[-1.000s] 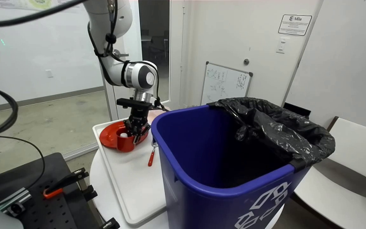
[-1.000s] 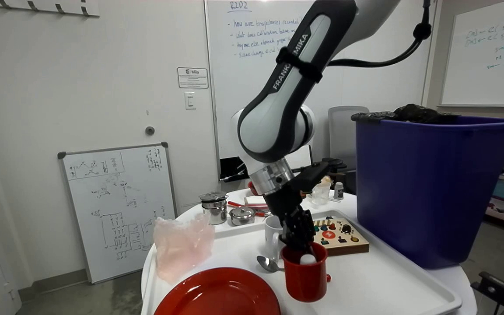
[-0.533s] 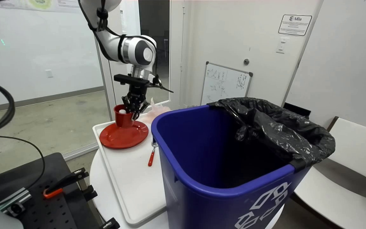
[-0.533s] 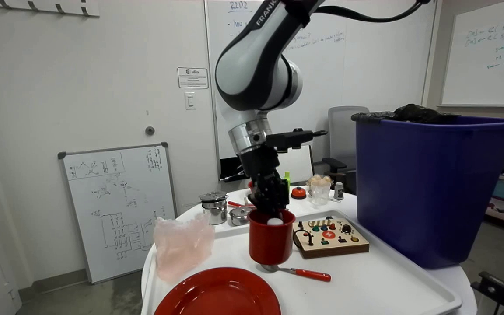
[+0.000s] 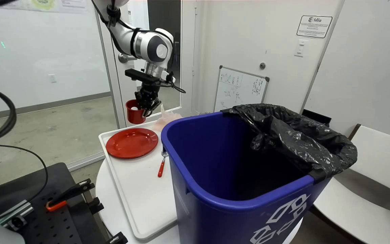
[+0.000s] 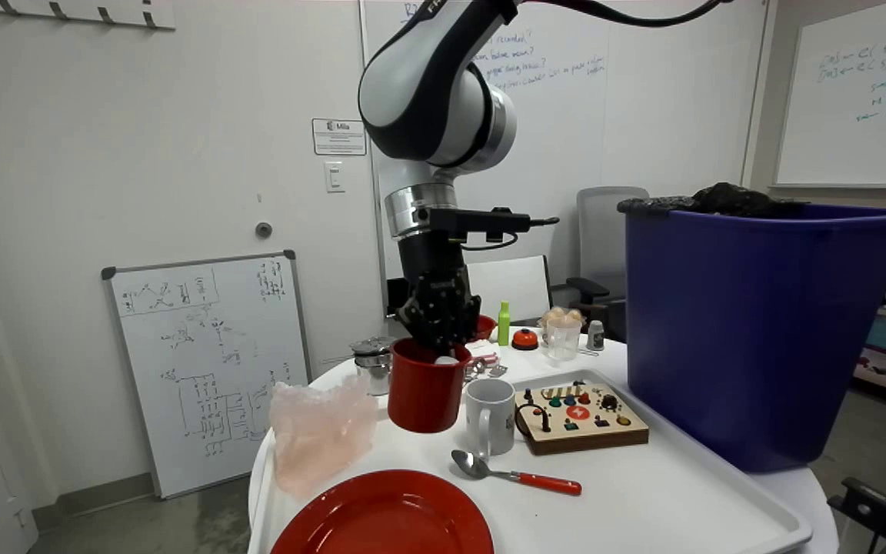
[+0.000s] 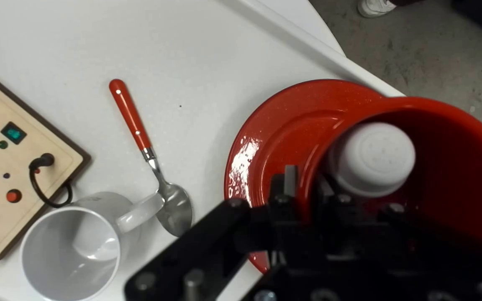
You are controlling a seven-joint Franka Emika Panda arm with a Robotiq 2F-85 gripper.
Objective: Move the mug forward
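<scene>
My gripper is clamped on the wall of the red mug, one fingertip inside and one outside, and I hold it raised off the white tray. In my wrist view the mug is cut off at the right, I block its near side, and I cannot tell what the white object inside is; in an exterior view the blue bin hides much of the tray.
</scene>
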